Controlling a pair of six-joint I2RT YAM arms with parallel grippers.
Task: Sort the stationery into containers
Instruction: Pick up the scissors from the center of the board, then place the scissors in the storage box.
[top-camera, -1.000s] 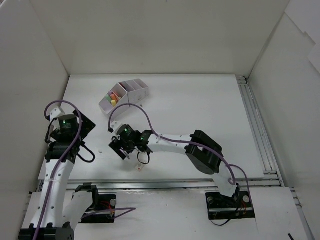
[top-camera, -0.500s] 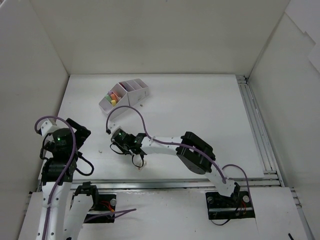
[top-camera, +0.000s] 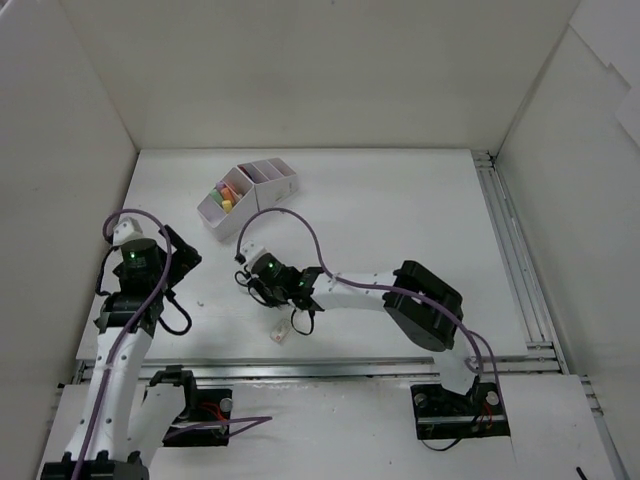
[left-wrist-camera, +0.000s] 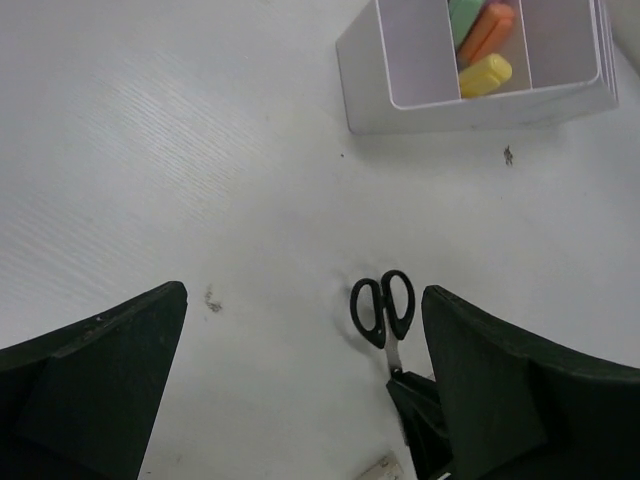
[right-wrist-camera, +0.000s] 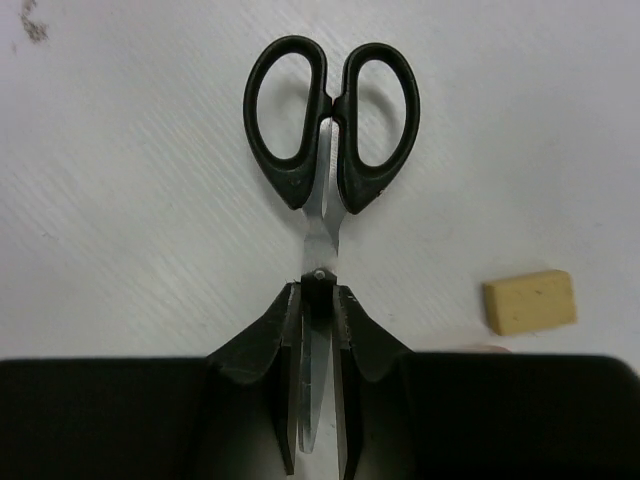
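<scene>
Black-handled scissors (right-wrist-camera: 333, 105) point their handles away from my right gripper (right-wrist-camera: 317, 290), which is shut on the steel blades just behind the pivot. The left wrist view shows the same scissors (left-wrist-camera: 384, 318) low over the table, with the right gripper (left-wrist-camera: 420, 400) behind them. I cannot tell whether they touch the table. My left gripper (left-wrist-camera: 303, 300) hangs open and empty above the table, left of the scissors. The white organizer (top-camera: 285, 185) stands at the back left with yellow (left-wrist-camera: 485, 72), orange (left-wrist-camera: 487, 30) and green (left-wrist-camera: 462, 15) highlighters in one compartment.
A small beige eraser (right-wrist-camera: 530, 300) lies on the table just right of the right gripper and, from above, the eraser (top-camera: 280, 336) is hidden under the right arm. White walls enclose the table. A metal rail (top-camera: 510, 250) runs along its right side.
My right gripper has shut on the scissors' blades and shifted slightly right. The left arm swung down and left, then came back up toward the scissors, still open.
</scene>
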